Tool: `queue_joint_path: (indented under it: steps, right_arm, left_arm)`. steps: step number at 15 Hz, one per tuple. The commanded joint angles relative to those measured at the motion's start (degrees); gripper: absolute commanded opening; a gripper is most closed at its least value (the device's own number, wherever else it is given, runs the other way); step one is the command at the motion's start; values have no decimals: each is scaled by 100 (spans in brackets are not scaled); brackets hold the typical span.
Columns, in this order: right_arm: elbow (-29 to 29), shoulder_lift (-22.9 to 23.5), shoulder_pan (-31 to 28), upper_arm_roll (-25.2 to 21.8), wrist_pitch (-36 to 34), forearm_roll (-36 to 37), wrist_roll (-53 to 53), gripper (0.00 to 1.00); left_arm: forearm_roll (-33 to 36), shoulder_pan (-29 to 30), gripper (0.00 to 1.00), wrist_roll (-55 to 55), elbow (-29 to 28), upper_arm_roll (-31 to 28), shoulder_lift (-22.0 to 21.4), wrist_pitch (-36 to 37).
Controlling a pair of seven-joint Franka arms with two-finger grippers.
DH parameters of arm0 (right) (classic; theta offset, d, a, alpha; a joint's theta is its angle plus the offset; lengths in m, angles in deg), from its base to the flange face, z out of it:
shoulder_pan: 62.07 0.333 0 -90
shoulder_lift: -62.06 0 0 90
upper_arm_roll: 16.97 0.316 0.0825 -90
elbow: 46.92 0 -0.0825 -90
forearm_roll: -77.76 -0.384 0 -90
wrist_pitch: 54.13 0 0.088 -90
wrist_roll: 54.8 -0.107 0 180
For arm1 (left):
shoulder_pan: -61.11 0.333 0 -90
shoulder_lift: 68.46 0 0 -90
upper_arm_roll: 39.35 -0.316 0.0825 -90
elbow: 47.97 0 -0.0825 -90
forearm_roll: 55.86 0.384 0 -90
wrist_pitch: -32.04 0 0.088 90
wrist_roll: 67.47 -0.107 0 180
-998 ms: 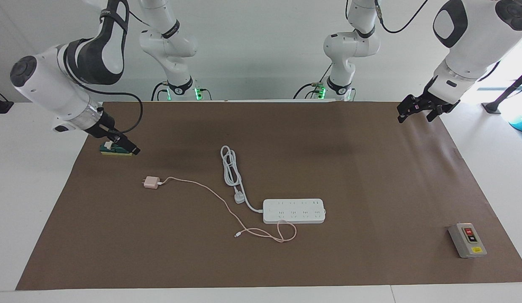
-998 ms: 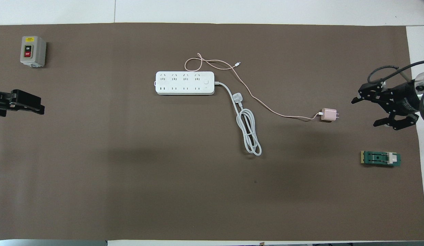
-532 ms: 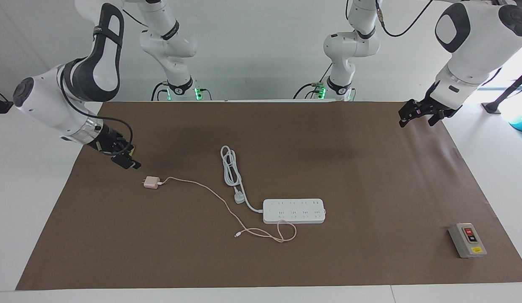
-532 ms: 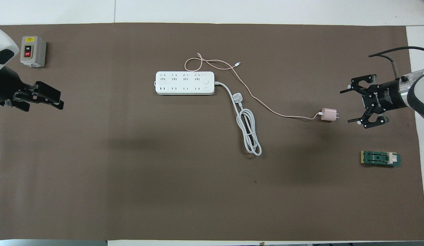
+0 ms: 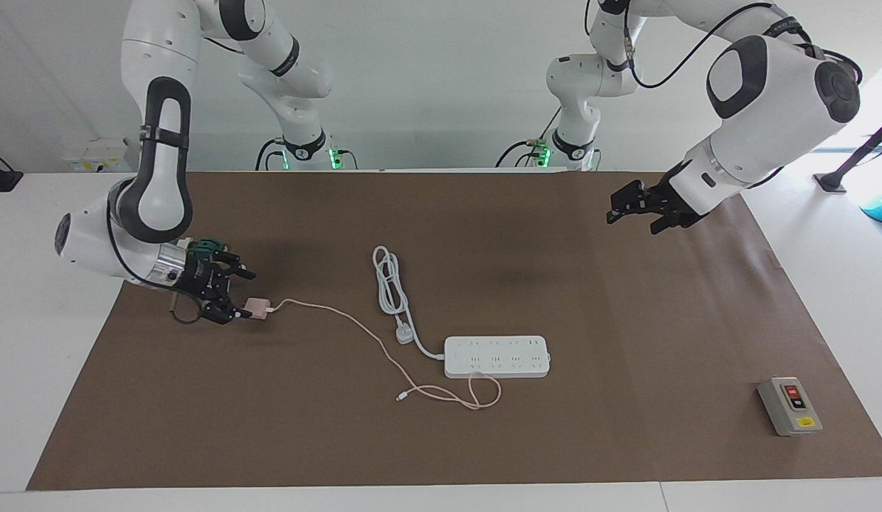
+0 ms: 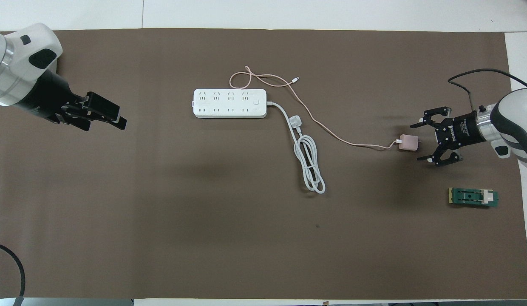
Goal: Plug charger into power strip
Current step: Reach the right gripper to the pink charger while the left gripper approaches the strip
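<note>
The pale pink charger lies on the brown mat toward the right arm's end, prongs pointing at my right gripper; it also shows in the overhead view. Its thin pink cable runs to a loop beside the white power strip, which lies flat mid-table. My right gripper is open, low at the mat, its fingers on either side of the charger's prong end, not closed on it. My left gripper is open and empty, up over the mat toward the left arm's end.
The strip's thick white cord and three-pin plug lie coiled nearer the robots than the strip. A grey switch box stands at the left arm's end. A small green part lies near the right gripper.
The right gripper swung away from the green part and came down to the charger, fingers open around its prong end. The left arm moved inward over the mat.
</note>
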Motion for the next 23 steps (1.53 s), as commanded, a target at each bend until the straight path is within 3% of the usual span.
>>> queue_joint_path:
  steps: [1,9,15,16,18,21,23]
  right_arm:
    - [82,67,-143,53,-34,-170,324,100]
    - [152,208,-73,61,572,-196,484,100]
    - [311,208,-64,61,749,-389,836,100]
    - [320,208,-64,61,766,-389,853,93]
    - [328,208,-64,61,783,-389,914,66]
    - [355,208,-64,61,801,-389,1064,39]
    - [364,199,-55,61,792,-389,1126,0]
  left_arm:
    - [-914,55,100,-191,336,-37,474,140]
    - [-4053,310,100,-693,328,-46,1097,140]
    - [-5029,204,100,-1184,328,-2,1616,-27]
    - [-5188,213,100,-1220,328,42,1678,-27]
    - [-5286,204,100,-1212,328,60,1688,-27]
    - [-5312,213,100,-1212,328,121,1670,-18]
    - [-5304,213,100,-1220,293,113,1687,-9]
